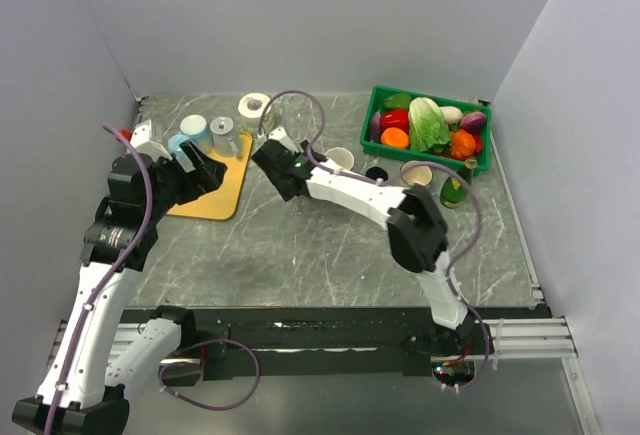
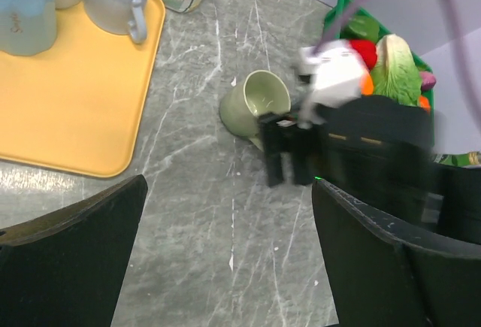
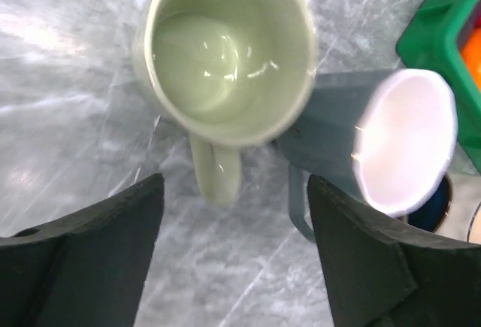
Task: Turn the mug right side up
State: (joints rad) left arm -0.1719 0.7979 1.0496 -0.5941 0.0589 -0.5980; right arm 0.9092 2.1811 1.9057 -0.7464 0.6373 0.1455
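Observation:
A pale green mug (image 3: 229, 52) sits on the marble table with its opening facing up at the right wrist camera and its handle (image 3: 216, 173) pointing toward my fingers. It also shows in the left wrist view (image 2: 255, 101). In the top view my right arm hides it. My right gripper (image 3: 233, 267) is open and empty, hovering just short of the handle; it shows as dark fingers (image 2: 289, 158) beside the mug and in the top view (image 1: 272, 163). My left gripper (image 2: 229, 259) is open and empty over the tray (image 1: 207, 170).
A grey-blue mug (image 3: 391, 143) stands upright touching the green mug, also seen from above (image 1: 340, 160). A yellow tray (image 1: 215, 200) holds two blue mugs (image 1: 193, 130). A green basket (image 1: 380, 95) of vegetables stands back right, with a cream cup (image 1: 415, 173) and bottle (image 1: 452, 190) nearby.

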